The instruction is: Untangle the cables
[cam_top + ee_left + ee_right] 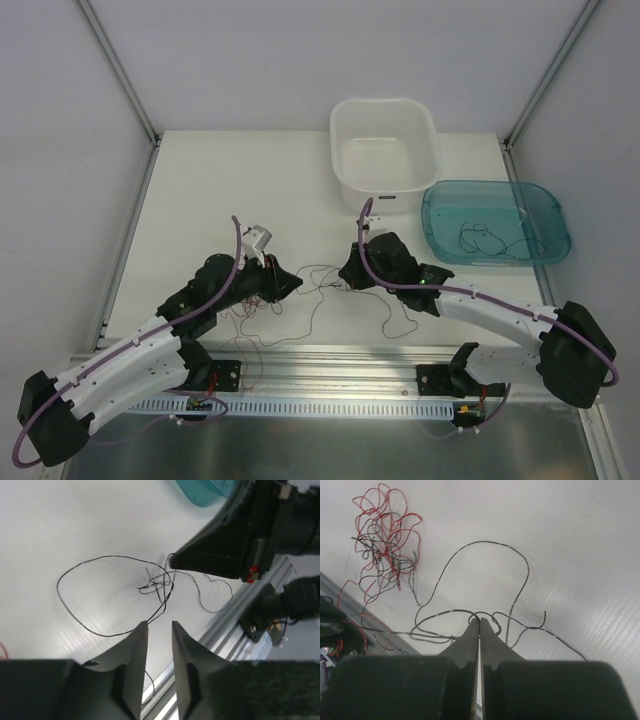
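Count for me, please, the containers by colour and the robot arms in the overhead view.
white tub: 1
teal tray: 1
robot arms: 2, the left arm and the right arm
Total: 4

Robotics lab test cell: white panel walls (60, 150), aluminium frame posts (120, 70), plain white tabletop (230, 180), robot arms (130, 360) bolted to slotted metal rail (330, 406), white plastic tub (382, 103), teal tray (490, 186).

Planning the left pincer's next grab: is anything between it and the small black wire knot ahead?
Yes: loose black wire on the table between the left pincer and the knot. The right pincer sits beyond it, not between.
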